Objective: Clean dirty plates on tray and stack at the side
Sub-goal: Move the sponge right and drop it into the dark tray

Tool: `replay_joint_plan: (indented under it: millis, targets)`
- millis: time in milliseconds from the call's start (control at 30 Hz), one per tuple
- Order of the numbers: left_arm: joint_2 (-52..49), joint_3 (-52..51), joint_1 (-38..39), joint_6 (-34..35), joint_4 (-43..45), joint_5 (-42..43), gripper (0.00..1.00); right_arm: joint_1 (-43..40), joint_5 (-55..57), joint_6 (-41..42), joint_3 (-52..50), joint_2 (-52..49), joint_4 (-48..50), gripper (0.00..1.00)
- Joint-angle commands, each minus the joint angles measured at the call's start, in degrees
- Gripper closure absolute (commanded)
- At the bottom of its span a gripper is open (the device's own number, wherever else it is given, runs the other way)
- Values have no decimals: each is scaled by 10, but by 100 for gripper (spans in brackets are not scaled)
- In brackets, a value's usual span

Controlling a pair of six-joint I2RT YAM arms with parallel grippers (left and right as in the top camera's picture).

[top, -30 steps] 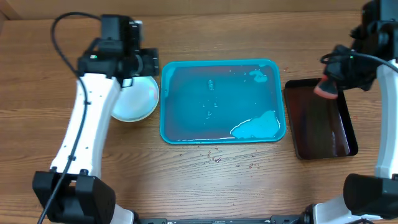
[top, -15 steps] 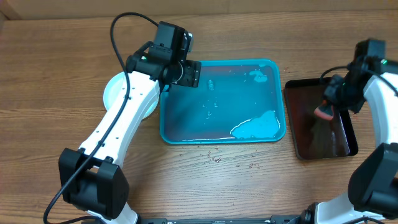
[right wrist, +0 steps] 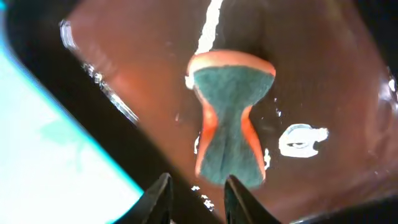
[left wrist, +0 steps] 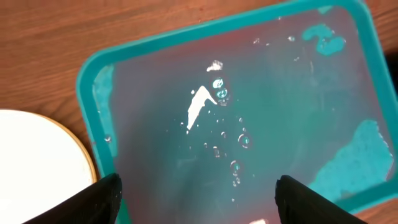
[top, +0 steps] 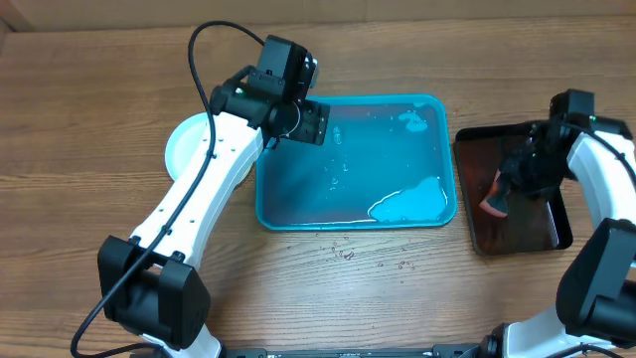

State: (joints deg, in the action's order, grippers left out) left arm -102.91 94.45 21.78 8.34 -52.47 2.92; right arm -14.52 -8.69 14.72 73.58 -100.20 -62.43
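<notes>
- Turquoise tray [top: 348, 149] sits mid-bench [top: 397, 298], wet, with droplets and paler patches on its floor.
- Your left gripper [top: 310, 121] hangs over the tray's far-left corner, its fingers [left wrist: 106, 199] spread wide apart.
- White plates [top: 189, 149] lie on the bench just left of the tray; under the arm you can't count them.
- Your right gripper [top: 507, 184] hangs over an orange-and-green sponge [right wrist: 227, 124] in the black tray [top: 537, 234].

Looks like a robotics lab bench. Two white-and-black robot arms, left arm [top: 189, 199] and right arm [top: 601, 169], stand with their bases at the near edge of a plain wood-grain table [top: 397, 298]. An exposed black cable [top: 193, 48] loops over the left one. A turquoise tray [top: 298, 189] and a black tray [top: 527, 224] sit side by side.
</notes>
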Motion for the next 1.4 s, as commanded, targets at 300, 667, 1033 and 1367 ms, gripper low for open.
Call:
replay_joint_plan:
  millis: [300,667,1033,1367]
  targets:
    - [-5,172,3,-37,-71,-74,0,41,-8,-29,311,115,-213,29]
    - [-5,172,3,-37,-71,-74,0,43,-11,-28,413,261,-329,0]
    - [-5,172,3,-37,-71,-74,0,43,0,-28,413,325,-344,0]
    - [-5,172,3,-37,-71,-74,0,45,17,-30,390,354,-247,0]
